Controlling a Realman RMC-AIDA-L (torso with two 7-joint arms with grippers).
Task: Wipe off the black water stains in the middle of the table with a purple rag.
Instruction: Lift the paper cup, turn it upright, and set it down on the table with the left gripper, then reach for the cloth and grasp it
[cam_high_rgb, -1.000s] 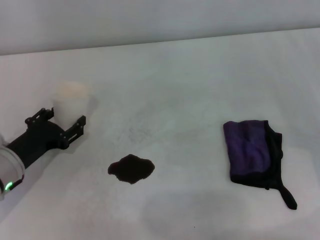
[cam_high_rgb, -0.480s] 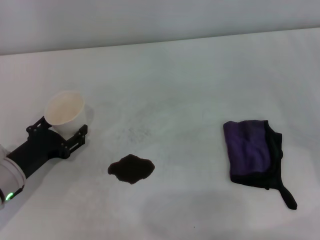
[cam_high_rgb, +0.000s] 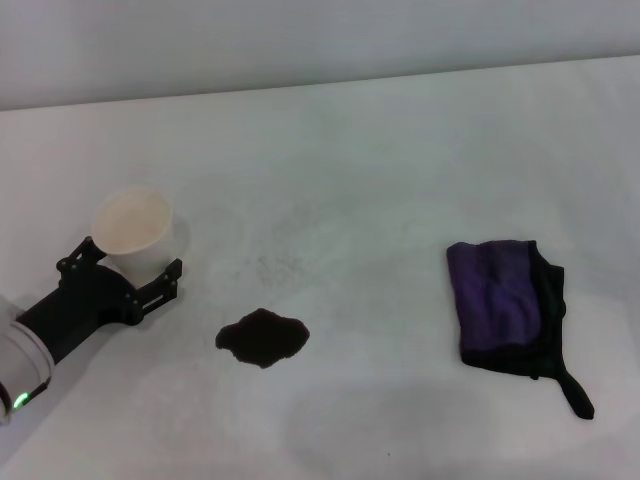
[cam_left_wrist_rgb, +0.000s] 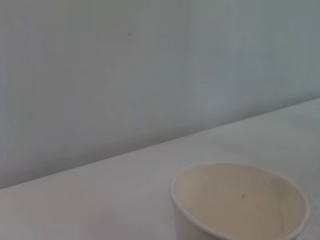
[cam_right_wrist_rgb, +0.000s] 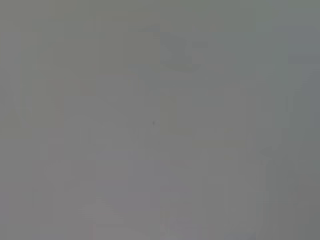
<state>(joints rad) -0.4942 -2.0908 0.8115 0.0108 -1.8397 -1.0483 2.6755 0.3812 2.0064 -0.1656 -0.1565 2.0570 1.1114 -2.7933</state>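
Left gripper (cam_high_rgb: 128, 277) reaching in low from the counter's (cam_high_rgb: 380, 160) left edge, forearm angled up toward the white paper cup (cam_high_rgb: 133, 233). Shifted slightly right and nearer than half a second ago, cup along with it. Fingers (cam_high_rgb: 160, 284) apart, flanking the cup's base; contact unclear. Black water stains (cam_high_rgb: 262, 337) mid-counter, to the cup's right. Purple rag (cam_high_rgb: 507, 305) far right, untouched. Right gripper out of view.

Left arm reaching in low from the robot's left, left gripper (cam_high_rgb: 128, 272) with fingers spread either side of the paper cup (cam_high_rgb: 133, 231) (contact unclear), right arm unseen.
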